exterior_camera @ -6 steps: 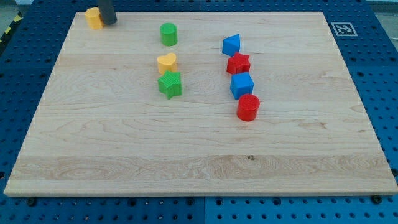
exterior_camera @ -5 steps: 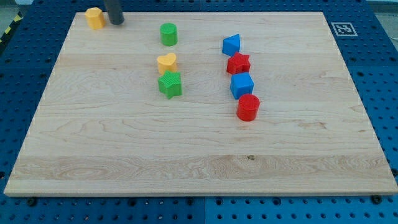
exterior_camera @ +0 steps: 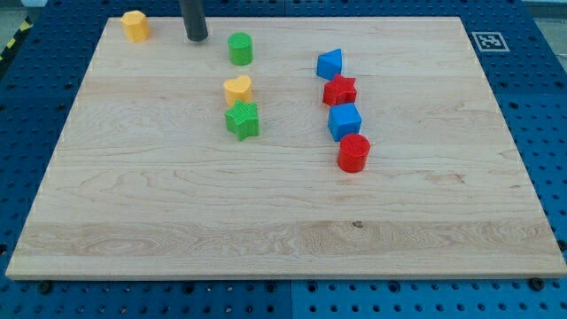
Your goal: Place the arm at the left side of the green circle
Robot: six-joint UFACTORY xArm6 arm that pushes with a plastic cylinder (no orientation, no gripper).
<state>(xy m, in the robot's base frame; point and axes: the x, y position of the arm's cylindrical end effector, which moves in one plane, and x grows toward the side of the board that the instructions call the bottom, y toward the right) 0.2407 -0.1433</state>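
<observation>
**While short of the green circle: approach step in hand**

Though no claw is fitted, so none to report as wide, narrow or holding, noted a plain dark rod ending in my tip (exterior_camera: 196, 38), resting on the worktop (exterior_camera: 283, 230) near the view's top edge. Found the green circle (exterior_camera: 240, 49) near my tip, to its right in the view and slightly lower, apart and not touching. Judged as the closing part of the approach. Next move calls for a short slide toward the view's right and a little down, stopping just beside the circle's left face without nudging it. Logged a yellow heart (exterior_camera: 237, 89) lower and to the right of my tip, well off that path.
</observation>
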